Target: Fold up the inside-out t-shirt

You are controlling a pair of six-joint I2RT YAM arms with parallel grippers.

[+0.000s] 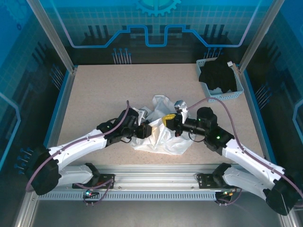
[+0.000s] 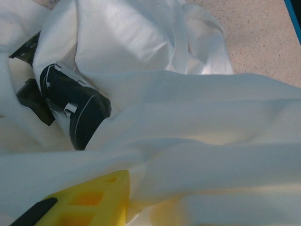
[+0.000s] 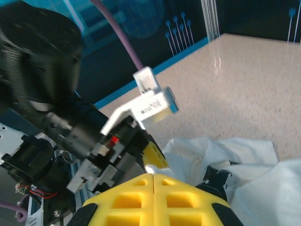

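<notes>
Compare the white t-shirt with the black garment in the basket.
Colour: the t-shirt is white, the black garment dark. Place: the t-shirt lies on the table near the arms; the black garment sits in the basket at the far right corner. Spread: the t-shirt sprawls wider than the basket, while the black garment is bunched into it. Both are crumpled, not folded.

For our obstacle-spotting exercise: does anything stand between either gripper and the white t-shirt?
Nothing visible does. The left gripper and right gripper are both right at the crumpled t-shirt in the middle of the table. The basket with the black garment sits apart at the far right corner.
</notes>
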